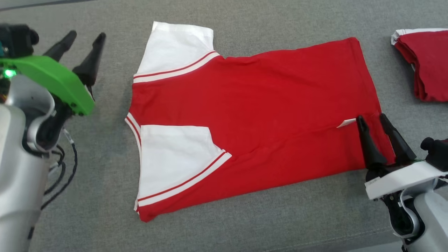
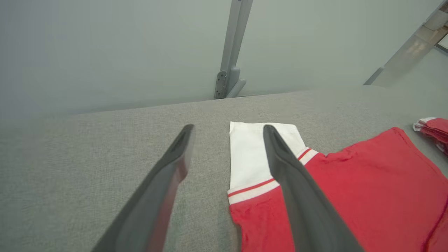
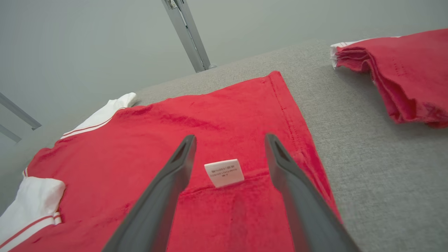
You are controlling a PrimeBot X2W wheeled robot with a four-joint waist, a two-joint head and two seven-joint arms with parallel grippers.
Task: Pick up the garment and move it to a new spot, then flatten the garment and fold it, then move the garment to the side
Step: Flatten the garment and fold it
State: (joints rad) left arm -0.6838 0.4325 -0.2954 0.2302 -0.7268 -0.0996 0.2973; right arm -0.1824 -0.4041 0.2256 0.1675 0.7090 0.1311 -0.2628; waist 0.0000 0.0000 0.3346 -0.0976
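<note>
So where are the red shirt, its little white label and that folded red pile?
red shirt [image 1: 266, 105], head view, middle of its red body.
white label [image 3: 224, 172], right wrist view, centre of the tag.
folded red pile [image 1: 430, 63], head view, its top layer.

The red T-shirt with white, red-striped sleeves lies flat, its near side folded over. Its hem end, bearing a white label, lies beneath the right gripper. The sleeve end lies near the left gripper, to its right.
</note>
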